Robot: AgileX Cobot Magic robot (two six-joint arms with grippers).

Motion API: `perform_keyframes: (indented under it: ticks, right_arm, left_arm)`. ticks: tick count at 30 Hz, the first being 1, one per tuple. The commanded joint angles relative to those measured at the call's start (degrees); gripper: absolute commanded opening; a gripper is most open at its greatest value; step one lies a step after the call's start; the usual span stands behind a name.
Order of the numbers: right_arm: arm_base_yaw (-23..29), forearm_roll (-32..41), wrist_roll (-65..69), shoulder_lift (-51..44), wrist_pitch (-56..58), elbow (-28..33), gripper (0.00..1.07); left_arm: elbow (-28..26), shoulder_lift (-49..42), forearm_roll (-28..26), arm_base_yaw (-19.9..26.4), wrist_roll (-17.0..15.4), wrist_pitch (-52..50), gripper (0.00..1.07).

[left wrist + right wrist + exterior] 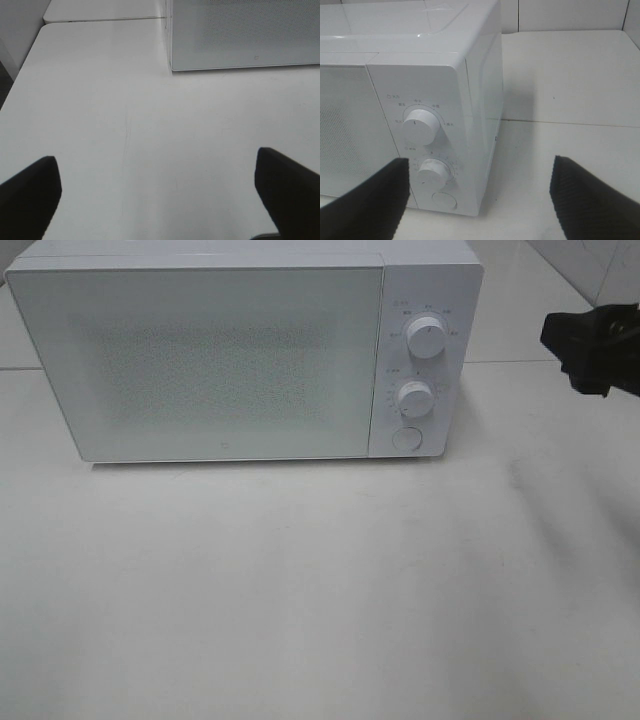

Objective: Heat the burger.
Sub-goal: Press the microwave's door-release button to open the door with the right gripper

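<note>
Left claw [155,167] in front of the microwave [200,360], spread wide, empty, with bare table [300,590] under it. Right claw [480,165] is just off the microwave's dial side, also wide, holding nothing. Door shut; burger not in sight, maybe inside — can't tell. You'd likely go next for the lower dial [413,395] or round button [407,437] — nothing blocks them.

Microwave [250,355] fills table [300,600] rear — door [195,365] shut; front passable.
</note>
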Motion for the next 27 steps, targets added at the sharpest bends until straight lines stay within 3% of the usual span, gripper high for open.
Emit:
perform_keyframes:
  ticks: [1, 8, 11, 12, 13, 15, 21, 27]
  right_arm:
    - [-0.2, 1.7, -2.1, 4.2, -16.2, 4.6, 0.75]
    - [2.2, 12.3, -8.1, 11.4, -30.6, 8.7, 0.75]
    - [6.4, 17.5, -13.6, 15.8, -36.2, 9.7, 0.75]
    - [9.8, 22.2, -15.8, 18.4, -38.8, 9.7, 0.75]
    - [9.8, 22.2, -15.8, 18.4, -38.8, 9.7, 0.75]
    - [15.3, 29.3, -17.5, 22.5, -43.4, 9.7, 0.75]
    - [24.2, 40.3, -19.1, 29.0, -49.9, 9.2, 0.75]
    - [29.6, 45.6, -21.0, 32.3, -49.8, 6.6, 0.75]
  left_arm:
    - [0.1, -1.0, 0.0, 0.2, -0.2, -0.7, 0.98]
    - [0.1, -1.0, 0.0, 0.2, -0.2, -0.7, 0.98]
    - [0.1, -1.0, 0.0, 0.2, -0.2, -0.7, 0.98]
    - [0.1, -1.0, 0.0, 0.2, -0.2, -0.7, 0.98]
    - [0.1, -1.0, 0.0, 0.2, -0.2, -0.7, 0.98]
    - [0.1, -1.0, 0.0, 0.2, -0.2, -0.7, 0.98]
    - [0.1, -1.0, 0.0, 0.2, -0.2, -0.7, 0.98]
    - [0.1, -1.0, 0.0, 0.2, -0.2, -0.7, 0.98]
